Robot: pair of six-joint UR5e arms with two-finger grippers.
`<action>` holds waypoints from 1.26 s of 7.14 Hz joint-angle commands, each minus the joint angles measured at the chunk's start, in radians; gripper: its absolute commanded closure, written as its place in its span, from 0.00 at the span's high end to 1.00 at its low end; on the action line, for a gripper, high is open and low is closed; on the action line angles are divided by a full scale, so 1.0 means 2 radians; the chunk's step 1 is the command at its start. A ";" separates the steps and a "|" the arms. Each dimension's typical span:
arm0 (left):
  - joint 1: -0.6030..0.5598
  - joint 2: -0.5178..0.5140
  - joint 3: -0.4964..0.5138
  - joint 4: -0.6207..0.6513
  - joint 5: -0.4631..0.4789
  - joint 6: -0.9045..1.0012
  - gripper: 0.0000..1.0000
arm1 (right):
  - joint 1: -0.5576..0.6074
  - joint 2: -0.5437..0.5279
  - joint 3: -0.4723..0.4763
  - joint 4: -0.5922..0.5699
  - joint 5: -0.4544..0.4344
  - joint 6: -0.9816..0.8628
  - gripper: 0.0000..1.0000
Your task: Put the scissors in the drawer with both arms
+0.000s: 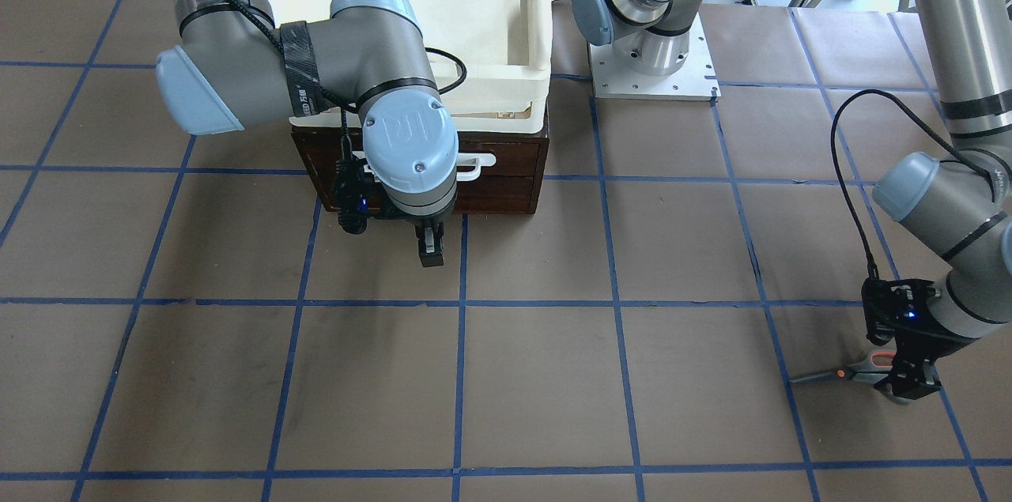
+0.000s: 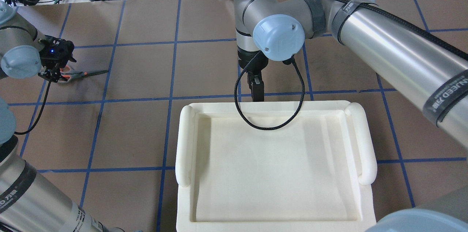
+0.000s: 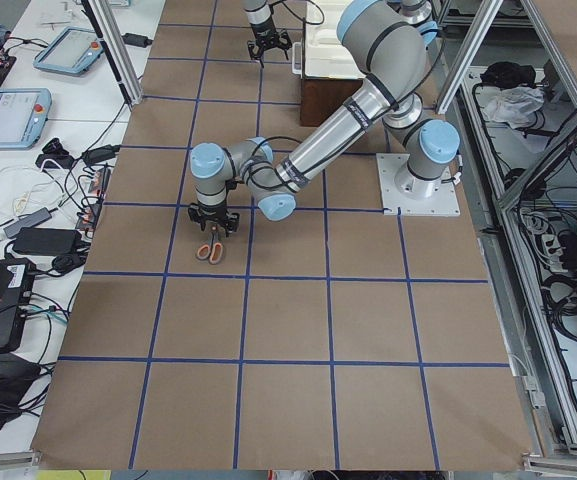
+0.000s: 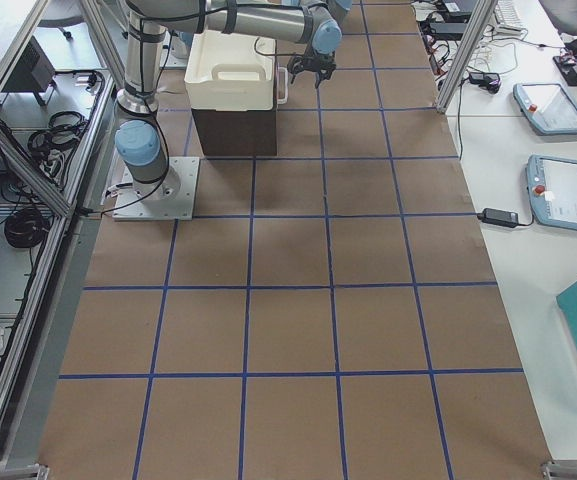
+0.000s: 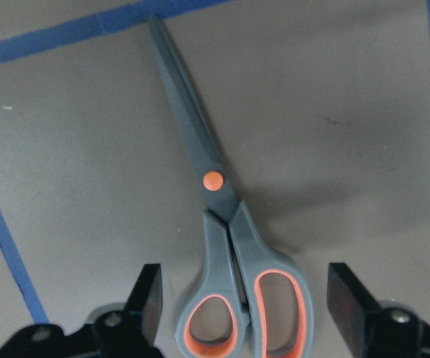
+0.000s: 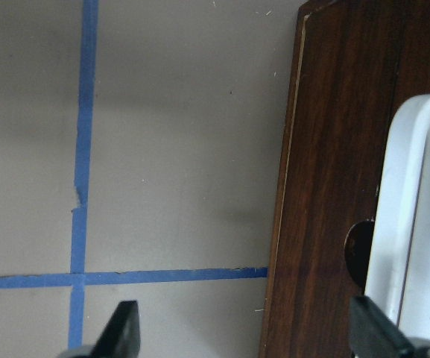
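Note:
The scissors (image 5: 222, 246) lie flat on the brown table, blades pointing away from my left gripper (image 5: 244, 298). That gripper is open, and its fingers (image 5: 146, 298) straddle the grey handles with orange-red loops. The scissors also show in the front view (image 1: 850, 374) and the overhead view (image 2: 78, 75), under the left gripper (image 1: 909, 383). My right gripper (image 6: 244, 335) is open just in front of the dark brown drawer (image 6: 334, 149), beside its white bar handle (image 6: 401, 186). In the front view, the right gripper (image 1: 429, 249) hangs in front of the drawer (image 1: 506, 162), which looks shut.
A white foam tray (image 2: 184, 140) sits on top of the cabinet, also seen in the front view (image 1: 538, 28). An arm's base plate (image 1: 652, 67) is bolted beside the cabinet. Blue tape lines grid the brown table. A black cable (image 2: 270, 126) loops from the right wrist.

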 commanded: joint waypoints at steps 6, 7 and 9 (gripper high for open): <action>0.000 -0.024 0.002 0.002 -0.011 -0.109 0.85 | 0.000 0.001 0.002 0.045 0.000 0.011 1.00; 0.000 -0.027 0.002 0.002 -0.011 -0.109 0.83 | 0.000 0.001 0.002 0.046 0.000 0.011 1.00; 0.000 -0.027 0.003 0.002 -0.010 -0.113 0.75 | 0.000 0.003 0.002 0.048 0.002 0.010 1.00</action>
